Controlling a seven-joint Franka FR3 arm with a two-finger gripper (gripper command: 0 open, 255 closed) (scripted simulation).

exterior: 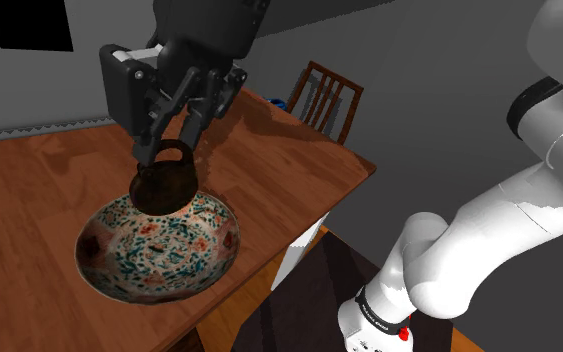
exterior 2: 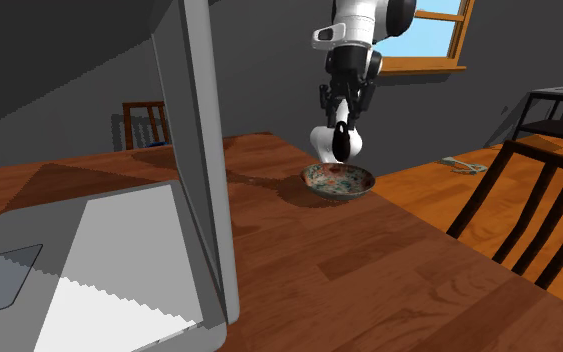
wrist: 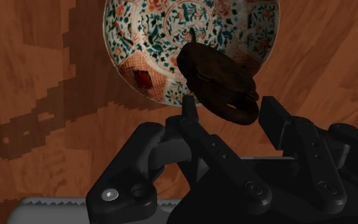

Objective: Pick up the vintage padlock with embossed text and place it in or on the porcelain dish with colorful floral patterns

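A dark brown padlock hangs by its shackle from my black gripper, which is shut on it. The lock sits just above the far rim of the floral porcelain dish, a wide bowl with red, green and blue patterns on the wooden table. In the second exterior view the gripper holds the padlock right over the dish. Through the wrist view the padlock is clasped between the fingers of the gripper, with the dish beneath and partly beyond it.
The wooden table ends close to the dish on the shoulder view's right. A wooden chair stands past its far corner. A tall grey panel rises on the table, and a dark chair stands at the second exterior view's right.
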